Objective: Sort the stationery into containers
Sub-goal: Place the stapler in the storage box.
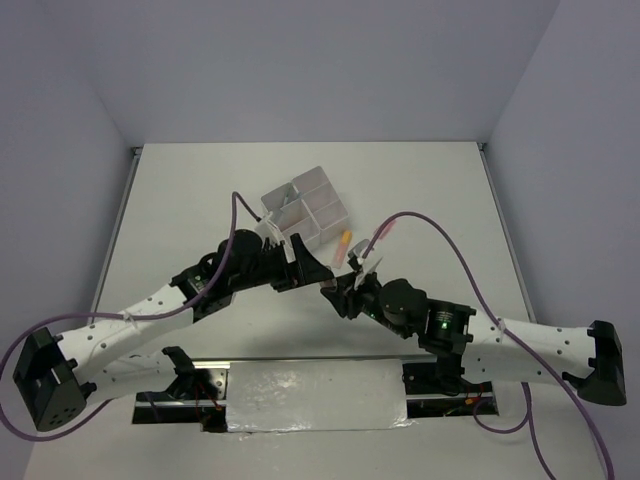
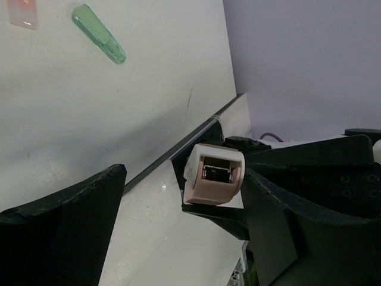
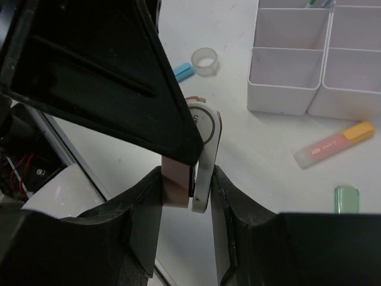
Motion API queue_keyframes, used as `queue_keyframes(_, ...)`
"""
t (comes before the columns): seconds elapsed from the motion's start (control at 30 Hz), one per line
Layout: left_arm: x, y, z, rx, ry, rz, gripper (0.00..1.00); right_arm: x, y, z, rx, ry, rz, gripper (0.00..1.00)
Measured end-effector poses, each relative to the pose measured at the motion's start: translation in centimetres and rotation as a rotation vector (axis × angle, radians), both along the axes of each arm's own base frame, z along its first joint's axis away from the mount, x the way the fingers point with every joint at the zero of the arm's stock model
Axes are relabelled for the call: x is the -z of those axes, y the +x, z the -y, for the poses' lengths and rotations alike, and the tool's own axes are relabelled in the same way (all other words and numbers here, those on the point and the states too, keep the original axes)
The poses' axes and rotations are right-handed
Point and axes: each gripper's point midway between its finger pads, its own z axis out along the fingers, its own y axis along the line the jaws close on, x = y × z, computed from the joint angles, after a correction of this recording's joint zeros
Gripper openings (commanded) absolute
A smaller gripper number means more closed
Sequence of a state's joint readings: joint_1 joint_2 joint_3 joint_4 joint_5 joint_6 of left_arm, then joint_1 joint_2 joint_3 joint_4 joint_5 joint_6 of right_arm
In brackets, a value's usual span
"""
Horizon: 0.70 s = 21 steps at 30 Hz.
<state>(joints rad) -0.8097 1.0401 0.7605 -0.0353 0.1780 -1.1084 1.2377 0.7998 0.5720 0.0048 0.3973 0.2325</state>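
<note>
My right gripper (image 3: 187, 190) is shut on a small pink-and-white stapler, holding it up off the table. My left gripper (image 2: 184, 179) stands open around that same stapler (image 2: 213, 174), which lies close to its right finger (image 2: 297, 202); the other finger is well apart. Both grippers meet in front of the white six-compartment organiser (image 1: 308, 205). On the table lie a green highlighter (image 2: 99, 34), a pink-orange highlighter (image 3: 334, 144), a clear tape roll (image 3: 205, 61) and a blue piece (image 3: 183, 72).
The organiser (image 3: 286, 98) stands just beyond the grippers, with something thin in a far compartment. Another green piece (image 3: 345, 199) lies near the right wrist. A pink piece (image 1: 382, 235) sits right of the organiser. The table's near edge runs through the left wrist's view.
</note>
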Motion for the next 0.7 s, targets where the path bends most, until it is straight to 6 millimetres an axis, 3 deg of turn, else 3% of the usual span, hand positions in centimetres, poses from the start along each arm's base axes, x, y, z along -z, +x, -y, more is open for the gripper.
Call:
queue_keyframes(0.1,0.3,-0.3,0.6,0.021,0.003,-0.003,0.82,0.1,-0.3,-0.2,-0.017,-0.015,0.014,0.28)
queue_keyframes(0.3,-0.2,-0.3,1.4,0.043,-0.012,0.014,0.52,0.5,-0.7,-0.5,-0.041,-0.046,0.028,0.28)
queue_keyframes(0.47,-0.2,0.1,1.6,0.052,0.045,0.044,0.41,1.2,-0.6,-0.7,-0.042,-0.070,0.027,0.29)
queue_keyframes(0.63,-0.7,0.0,1.7,0.070,0.110,0.100,0.12,1.0,-0.5,-0.6,-0.033,-0.063,0.030,0.29)
queue_keyframes(0.67,-0.6,-0.1,1.8,0.074,0.115,0.105,0.01,0.9,-0.6,-0.6,-0.034,-0.063,0.031,0.31)
queue_keyframes(0.7,-0.6,-0.1,1.9,0.078,0.119,0.113,0.00,0.9,-0.6,-0.6,-0.033,-0.063,0.031,0.37)
